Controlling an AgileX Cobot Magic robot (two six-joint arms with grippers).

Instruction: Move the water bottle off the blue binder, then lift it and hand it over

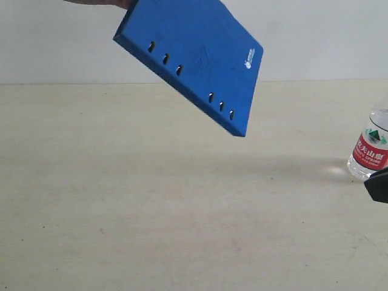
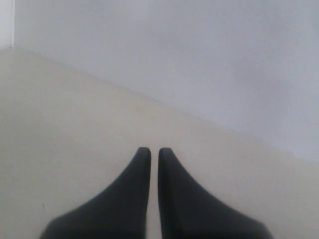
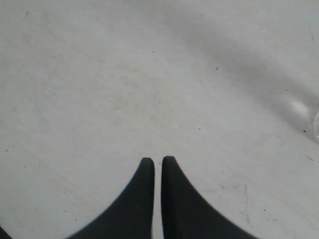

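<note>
The blue binder (image 1: pixel 194 57) hangs tilted in the air at the top of the exterior view, well above the table, its holed spine edge facing down-left. The water bottle (image 1: pixel 371 148) stands upright on the table at the far right edge, its top cut off by the frame. My right gripper (image 3: pixel 157 160) is shut over bare tabletop with nothing between its fingers; a dark part of that arm (image 1: pixel 379 185) shows just in front of the bottle. My left gripper (image 2: pixel 150 150) is shut too, holding nothing, and is out of the exterior view.
A hand (image 1: pixel 103 2) at the top edge holds the binder's upper corner. The beige table (image 1: pixel 151 212) runs back to a pale wall (image 1: pixel 315 36). A bright glint (image 3: pixel 299 107) from the bottle lies on the tabletop in the right wrist view.
</note>
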